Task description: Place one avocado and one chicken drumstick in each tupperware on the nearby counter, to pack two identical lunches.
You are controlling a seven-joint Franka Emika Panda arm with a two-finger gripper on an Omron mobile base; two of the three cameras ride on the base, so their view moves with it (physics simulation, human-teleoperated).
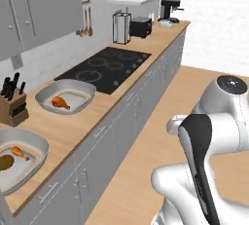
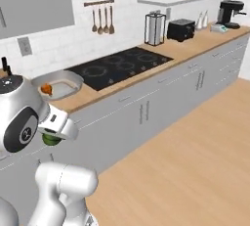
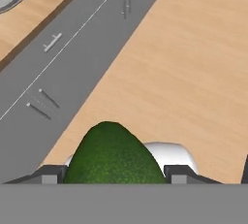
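Dark green, pebbly avocado (image 3: pixel 114 155) sits pinched between the end effector (image 3: pixel 114 175) fingertips.

Two cameras sit behind the robot, looking forward and down along the counter (image 1: pixel 73 126). The left one looks along its length toward the black cooktop (image 1: pixel 104 68); the right one faces the same cooktop (image 2: pixel 119 66) more squarely, from farther out. A third, on the hand, looks closely down beside the counter (image 3: pixel 26 12) edge, over cabinet fronts and floor.
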